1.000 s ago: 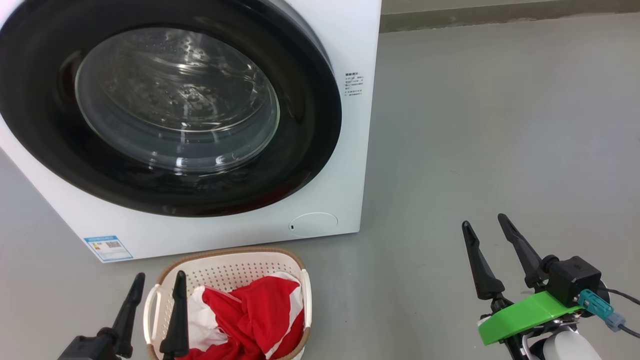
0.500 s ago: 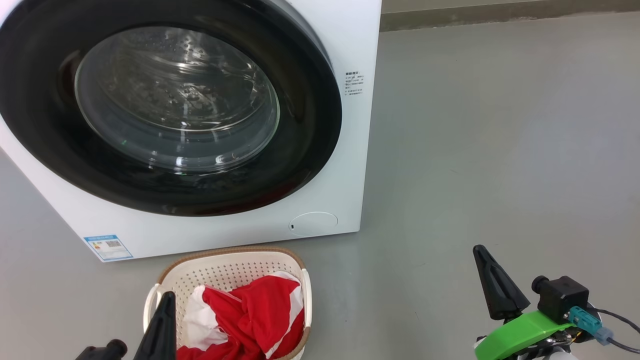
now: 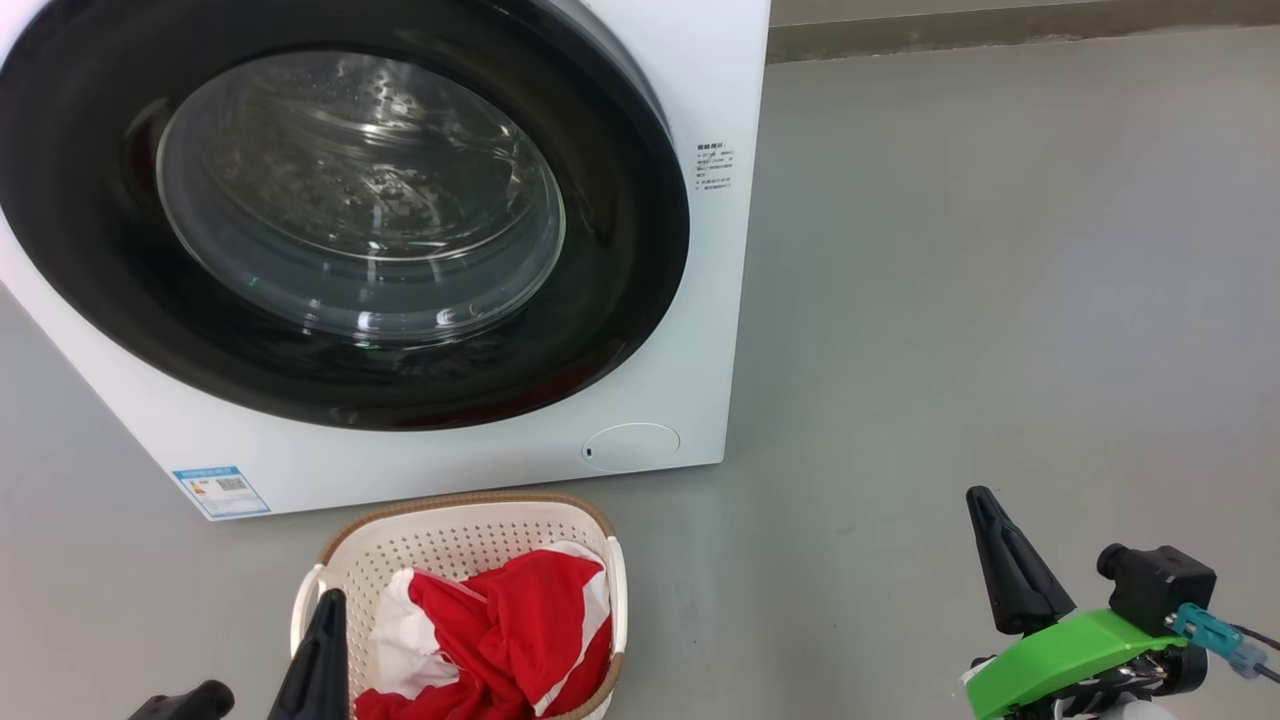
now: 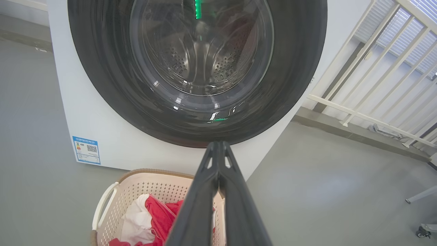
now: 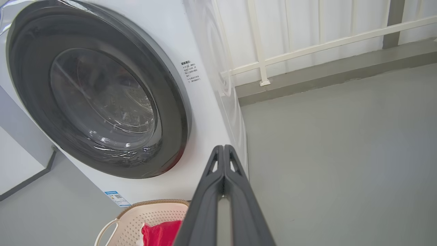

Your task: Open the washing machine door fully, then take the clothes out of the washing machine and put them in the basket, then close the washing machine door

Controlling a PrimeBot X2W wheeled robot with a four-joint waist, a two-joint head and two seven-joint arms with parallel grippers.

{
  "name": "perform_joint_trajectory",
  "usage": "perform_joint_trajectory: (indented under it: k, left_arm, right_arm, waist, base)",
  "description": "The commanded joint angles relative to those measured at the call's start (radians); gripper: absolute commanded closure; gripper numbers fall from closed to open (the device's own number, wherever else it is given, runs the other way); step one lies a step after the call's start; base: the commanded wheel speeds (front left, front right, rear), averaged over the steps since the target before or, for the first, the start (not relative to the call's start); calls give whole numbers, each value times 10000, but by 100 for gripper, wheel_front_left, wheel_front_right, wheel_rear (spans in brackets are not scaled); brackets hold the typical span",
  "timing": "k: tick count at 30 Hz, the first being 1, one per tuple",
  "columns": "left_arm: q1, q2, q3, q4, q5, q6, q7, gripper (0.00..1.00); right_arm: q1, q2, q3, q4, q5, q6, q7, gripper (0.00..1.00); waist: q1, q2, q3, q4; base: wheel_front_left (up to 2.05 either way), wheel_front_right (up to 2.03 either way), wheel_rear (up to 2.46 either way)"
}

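At twelve o'clock from your left fingers (image 3: 322,645), pressed together and empty, the washing machine door (image 3: 350,200) looks shut; the clothes (image 3: 500,640) lie in the basket (image 3: 450,540) at three. Your right fingers (image 3: 1005,575), likewise closed and empty, stand farther off.

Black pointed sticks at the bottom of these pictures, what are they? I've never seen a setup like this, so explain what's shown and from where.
They are a robot's two grippers, its hands. The wide picture comes from a camera on its head: the left gripper is at the lower left, the right gripper at the lower right. Both are pinched shut and hold nothing. The other two pictures come from cameras on the wrists, each looking along its own gripper. Ahead stands a white washing machine with its round black door closed. On the grey floor before it sits a cream basket holding red and white clothes.
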Motion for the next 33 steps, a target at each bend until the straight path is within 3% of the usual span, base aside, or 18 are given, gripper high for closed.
perform_joint_trajectory:
  k: [1,33]
  left_arm:
    - [-348,96,143,-185,-339,-88,69,100]
    - [-684,50,447,60,-3556,-259,893,100]
  right_arm:
    - [-330,-59,-69,-301,326,-2,76,100]
    - [-382,-49,-489,-434,3566,-5,975,100]
  waist:
    - [-2,0,0,9]
    - [-2,0,-9,165]
  base:
    - [0,0,0]
    - [0,0,0]
